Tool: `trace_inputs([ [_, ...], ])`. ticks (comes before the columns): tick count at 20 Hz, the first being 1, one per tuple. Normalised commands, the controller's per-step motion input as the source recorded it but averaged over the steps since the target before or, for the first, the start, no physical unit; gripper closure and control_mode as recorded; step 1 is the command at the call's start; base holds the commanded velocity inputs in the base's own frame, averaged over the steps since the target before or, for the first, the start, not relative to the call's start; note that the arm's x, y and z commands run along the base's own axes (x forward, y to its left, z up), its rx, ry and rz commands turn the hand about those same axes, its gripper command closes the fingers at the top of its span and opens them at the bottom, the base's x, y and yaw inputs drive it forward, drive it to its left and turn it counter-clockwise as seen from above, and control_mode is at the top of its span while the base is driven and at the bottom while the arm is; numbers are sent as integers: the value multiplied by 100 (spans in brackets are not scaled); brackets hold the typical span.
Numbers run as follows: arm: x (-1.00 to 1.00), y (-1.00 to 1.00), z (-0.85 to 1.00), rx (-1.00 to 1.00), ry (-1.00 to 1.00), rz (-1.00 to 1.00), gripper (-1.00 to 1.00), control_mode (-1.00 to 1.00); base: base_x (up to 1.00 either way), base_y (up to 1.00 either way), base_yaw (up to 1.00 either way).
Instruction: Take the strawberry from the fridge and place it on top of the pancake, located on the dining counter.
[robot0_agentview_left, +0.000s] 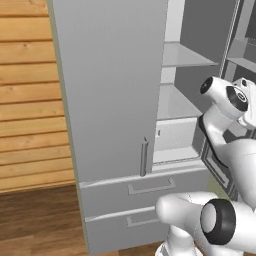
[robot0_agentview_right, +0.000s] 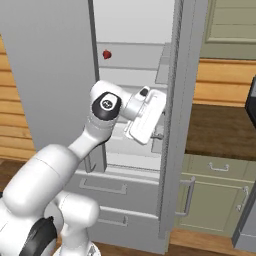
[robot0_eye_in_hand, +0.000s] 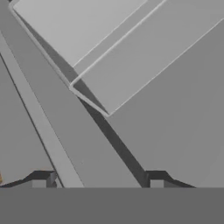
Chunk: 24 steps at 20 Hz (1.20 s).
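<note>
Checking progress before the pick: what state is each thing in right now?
fridge: left door closed, right door open, bottom drawers closed.
strawberry: on an upper fridge shelf, untouched.
gripper: inside the fridge opening by the open door's edge, fingers apart, nothing seen between them.
lower cabinet doors: closed.

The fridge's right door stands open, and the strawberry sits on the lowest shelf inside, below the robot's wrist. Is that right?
Not quite. The fridge has its right door open, but the strawberry sits on an upper shelf, above the robot's wrist, not below it. The right base view shows this.
</note>
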Motion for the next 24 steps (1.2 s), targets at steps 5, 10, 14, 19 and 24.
trace_inputs([
  [5,-2,6,0,3,0,12,-100,-100,0,0,0],
  [10,-5,77,0,7,5,12,-100,-100,0,0,0],
  [14,-19,92,0,28,2,12,-100,-100,0,0,0],
  [19,-25,97,0,64,-29,-2,-100,-100,0,0,0],
  [24,1,99,-12,65,-35,-16,-100,-100,0,0,0],
])
